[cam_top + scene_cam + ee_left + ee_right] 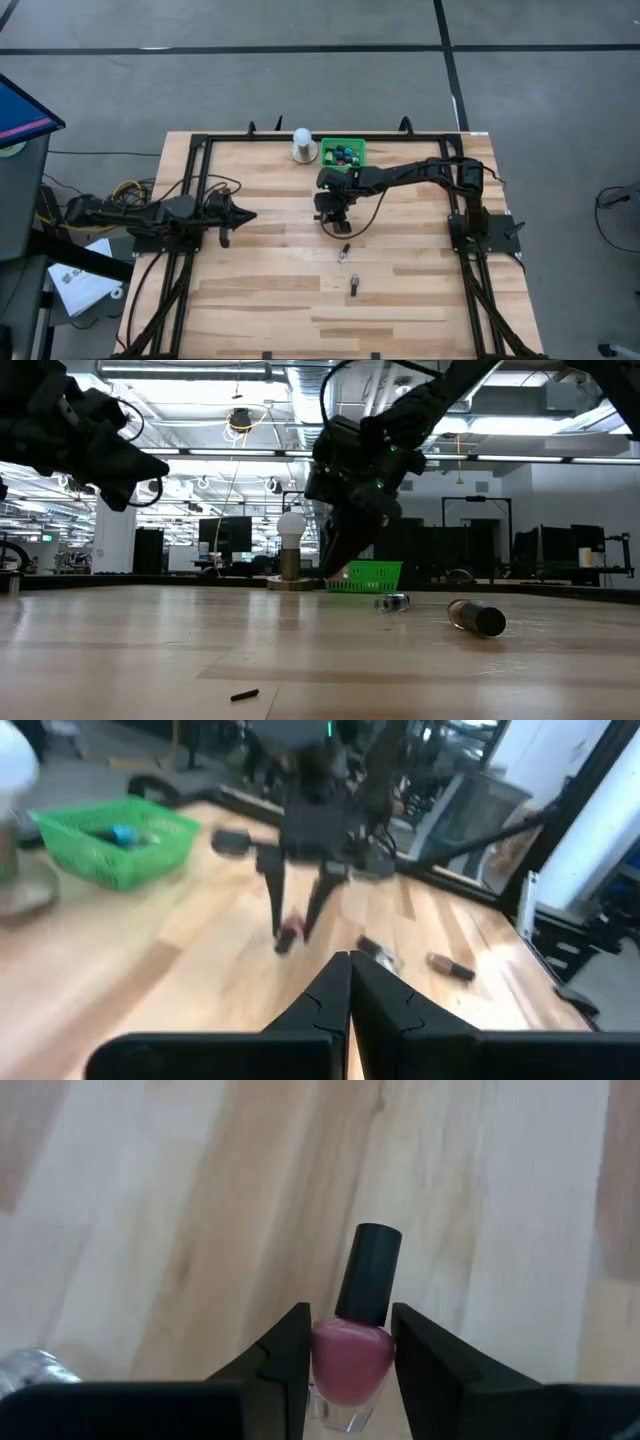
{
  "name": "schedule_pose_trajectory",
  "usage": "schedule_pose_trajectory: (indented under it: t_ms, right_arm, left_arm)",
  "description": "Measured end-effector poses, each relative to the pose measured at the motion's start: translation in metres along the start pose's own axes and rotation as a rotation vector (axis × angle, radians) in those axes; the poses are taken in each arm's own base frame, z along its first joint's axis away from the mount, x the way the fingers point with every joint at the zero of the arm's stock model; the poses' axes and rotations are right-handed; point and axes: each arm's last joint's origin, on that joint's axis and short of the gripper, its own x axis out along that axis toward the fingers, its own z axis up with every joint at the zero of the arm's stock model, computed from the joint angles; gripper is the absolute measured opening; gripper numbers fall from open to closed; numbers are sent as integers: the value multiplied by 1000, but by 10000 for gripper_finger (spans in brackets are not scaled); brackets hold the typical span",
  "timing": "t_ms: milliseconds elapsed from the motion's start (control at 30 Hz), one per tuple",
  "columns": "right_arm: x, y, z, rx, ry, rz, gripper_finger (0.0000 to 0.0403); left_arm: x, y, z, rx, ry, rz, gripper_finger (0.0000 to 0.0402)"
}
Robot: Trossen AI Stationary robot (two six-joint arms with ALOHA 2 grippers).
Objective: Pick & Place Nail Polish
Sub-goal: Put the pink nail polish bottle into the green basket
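Note:
My right gripper [335, 222] stands near the table's middle, fingers pointing down, shut on a pink nail polish bottle [350, 1365] with a black cap [368, 1275]. Two more bottles lie on their sides on the table toward the near edge [344, 253] [354, 288]; they also show in the low view [392, 602] [477, 617]. The green tray [322, 152] at the far edge holds several bottles. My left gripper [245, 215] is shut and empty, hovering left of centre. My right gripper pinches the pink bottle's glass body [322, 1355] between its two fingers [285, 1350], coming from above. The black cap sticks out past the fingertips. The bottle is close over the wood; I cannot tell whether it is lifted clear.
A white dome-topped object on a round base [302, 143] stands just left of the tray [375, 577]. A small dark sliver [244, 696] lies on the table near the low camera. Black frame rails run along the table's left, right and far edges.

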Motion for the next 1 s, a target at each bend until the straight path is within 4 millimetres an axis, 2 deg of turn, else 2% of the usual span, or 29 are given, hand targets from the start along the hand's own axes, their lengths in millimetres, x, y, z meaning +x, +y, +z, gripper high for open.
schedule_pose_trajectory:
  t_ms: [200,300,433,600,733,833,1000]
  right_arm:
    - [-21,-14,19,21,-38,8,106]
    - [-43,-24,27,29,-87,3,106]
    - [-81,-40,27,35,-153,-43,106]
    - [-131,-69,14,98,-226,-151,106]
    - [-155,-96,-4,164,-252,-227,106]
    - [-164,-113,-19,219,-246,-267,106]
    - [-155,-134,-37,276,-204,-292,106]
  left_arm:
    - [1,-1,-3,-67,42,-35,0]
    - [0,-2,1,-69,51,-33,0]
    - [-3,-2,5,-53,108,5,0]
    - [-3,0,5,20,83,70,0]
    - [-5,2,5,36,73,109,0]
    - [-7,1,7,46,51,101,0]
    - [-10,2,11,89,5,111,0]
